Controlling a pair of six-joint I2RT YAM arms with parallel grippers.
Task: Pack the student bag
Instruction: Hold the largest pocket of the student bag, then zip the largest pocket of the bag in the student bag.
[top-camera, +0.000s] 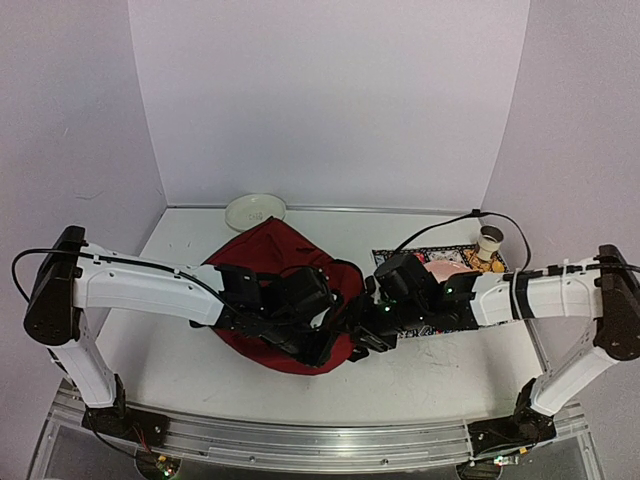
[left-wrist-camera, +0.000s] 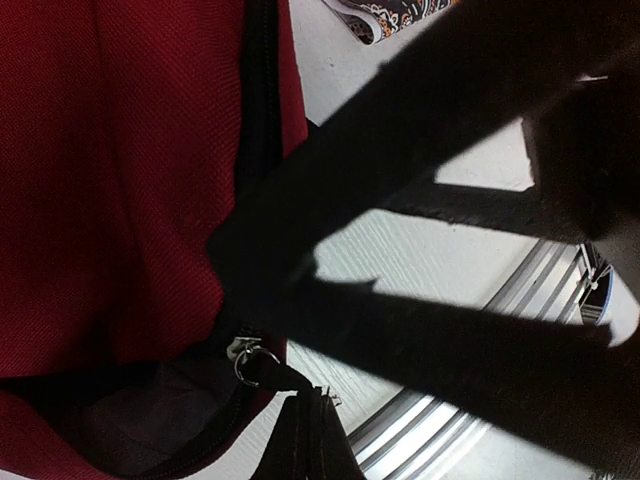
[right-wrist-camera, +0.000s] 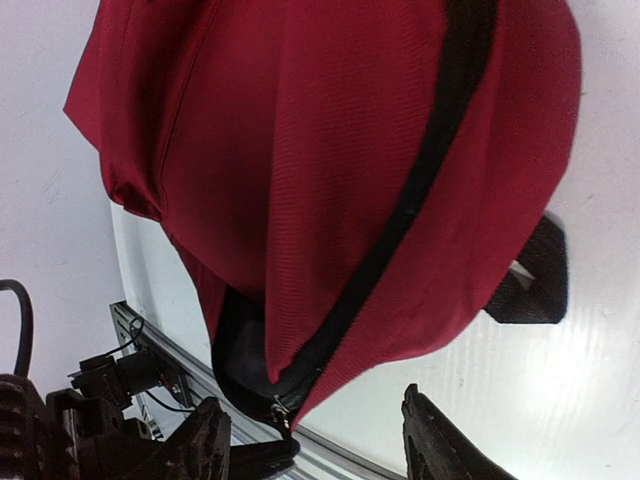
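Right hand (right-wrist-camera: 318, 448) hangs released beside the zip (right-wrist-camera: 400, 230) end of the student bag (top-camera: 268, 250), while left hand (top-camera: 318, 346), clenched at its near edge, holds the zip pull, probably to run the zip.

I see a plain pale back wall (top-camera: 330, 100) and lavender side walls (top-camera: 70, 110) boxing in the white table (top-camera: 450, 370). An aluminium rail (top-camera: 300, 440) runs along its near edge, evenly lit.

Student bag (right-wrist-camera: 300, 150) partly out of view
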